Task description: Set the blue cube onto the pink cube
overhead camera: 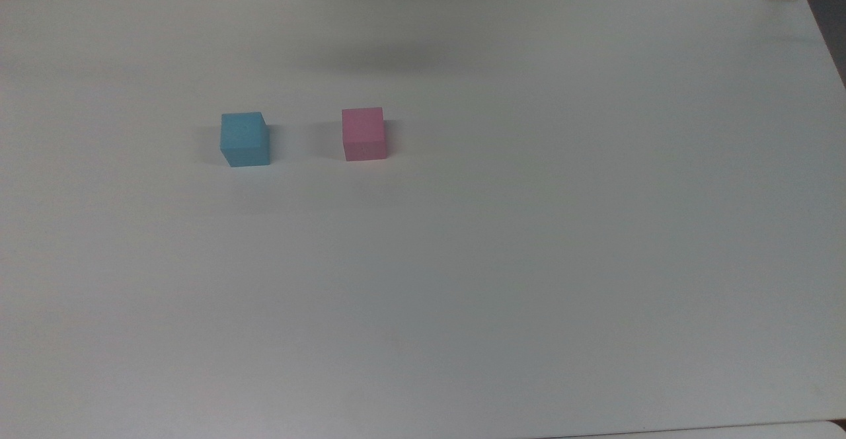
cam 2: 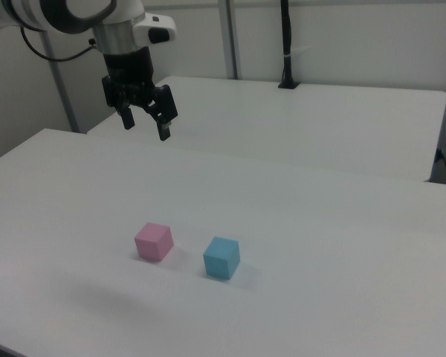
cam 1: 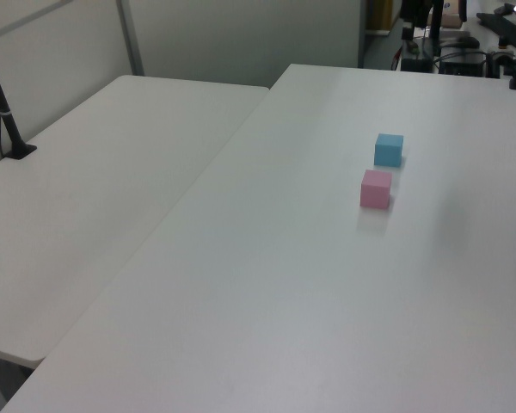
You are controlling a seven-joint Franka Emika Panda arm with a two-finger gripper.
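Hanging in the air high above the table, the gripper has its two fingers spread apart, holding nothing and touching nothing. In the right view it is over the far part of the table, well apart from both cubes. The blue cube and the pink cube both sit flat on the table, near each other with a clear gap between them, not touching. In the top view they are in the far half of the table, the blue cube nearer to the top view's left edge and the pink cube closer to the middle. There is wide bare surface all around them, most of all toward the near edge and the top view's right edge. A second white table stands beside the first one.
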